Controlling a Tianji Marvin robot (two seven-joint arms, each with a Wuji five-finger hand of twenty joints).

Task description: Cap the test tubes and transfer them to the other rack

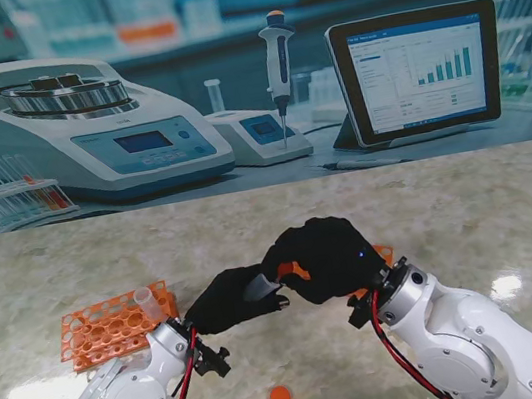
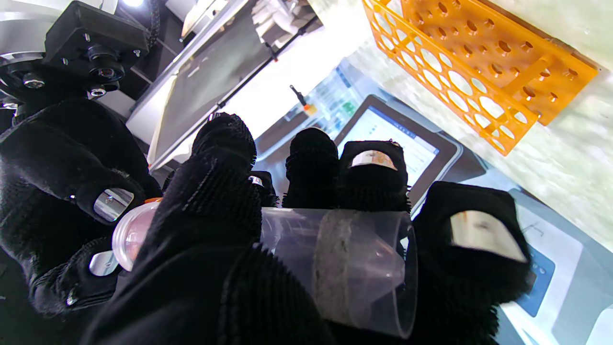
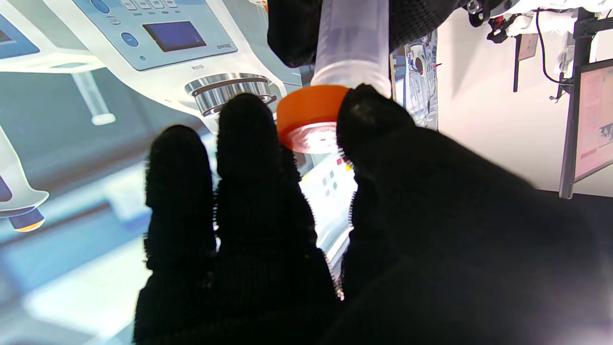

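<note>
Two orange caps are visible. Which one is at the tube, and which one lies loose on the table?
The orange cap pinched by the right hand sits at the mouth of the tube held by the left hand. The other cap lies loose on the table, nearer to me.

- The left hand [image 1: 229,299], in a black glove, hangs over the marble table [image 1: 63,262], just right of the orange rack [image 1: 119,326], its fingers curled around a clear tube [image 1: 257,286].
- The right hand [image 1: 322,258], also gloved, meets it at the tube's far end, right of the rack; a bit of orange shows between its fingers.
- One uncapped test tube [image 1: 146,300] stands in the rack's right end.
- A loose orange cap [image 1: 279,397] lies on the table, nearer to me than the rack and to its right.
- A second orange rack [image 1: 385,253] peeks out behind the right hand, well apart from the first.
</note>
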